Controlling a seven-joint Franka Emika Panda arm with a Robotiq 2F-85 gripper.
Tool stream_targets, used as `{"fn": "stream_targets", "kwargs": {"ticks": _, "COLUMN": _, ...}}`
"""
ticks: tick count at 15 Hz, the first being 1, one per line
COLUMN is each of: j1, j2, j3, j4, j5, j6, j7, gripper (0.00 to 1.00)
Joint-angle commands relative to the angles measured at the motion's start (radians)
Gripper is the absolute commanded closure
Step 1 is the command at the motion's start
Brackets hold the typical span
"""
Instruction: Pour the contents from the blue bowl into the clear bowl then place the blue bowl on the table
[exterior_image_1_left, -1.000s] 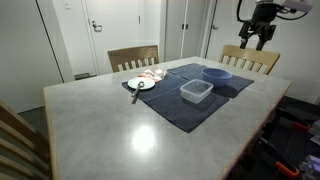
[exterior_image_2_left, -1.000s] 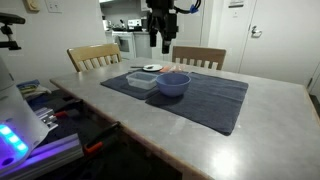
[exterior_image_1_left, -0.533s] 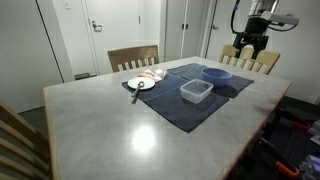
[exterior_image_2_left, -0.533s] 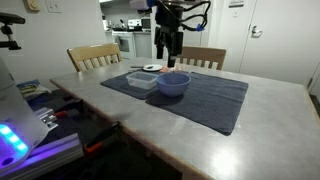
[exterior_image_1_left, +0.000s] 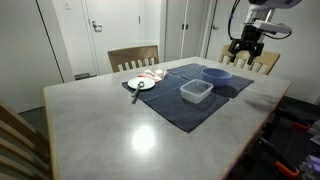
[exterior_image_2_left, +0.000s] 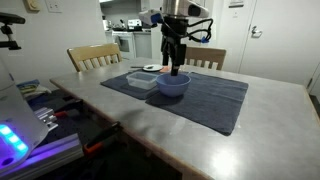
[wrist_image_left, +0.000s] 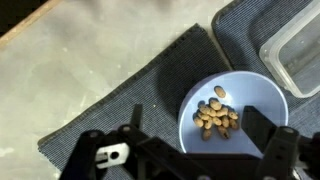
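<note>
The blue bowl holds a small heap of brown nuts and sits on the dark blue cloth. It shows in both exterior views. The clear bowl stands next to it on the cloth; one corner shows in the wrist view. My gripper hangs open and empty just above the blue bowl, its fingers spread above the bowl's near rim.
A white plate with a utensil and a red-white cloth lie at the cloth's far end. Wooden chairs stand at the table. Doors and walls are behind.
My gripper has come down from high above the table to just over the blue bowl. The two bowls have not moved.
</note>
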Motion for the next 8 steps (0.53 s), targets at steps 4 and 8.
{"fn": "stream_targets", "kwargs": {"ticks": 4, "j1": -0.012, "j2": 0.057, "j3": 0.020, "j4": 0.027, "j5": -0.045, "j6": 0.039, "j7": 0.002, "gripper": 0.00}}
{"fn": "stream_targets", "kwargs": {"ticks": 8, "j1": -0.021, "j2": 0.128, "j3": 0.032, "j4": 0.054, "j5": 0.050, "j6": 0.099, "j7": -0.112, "gripper": 0.00}}
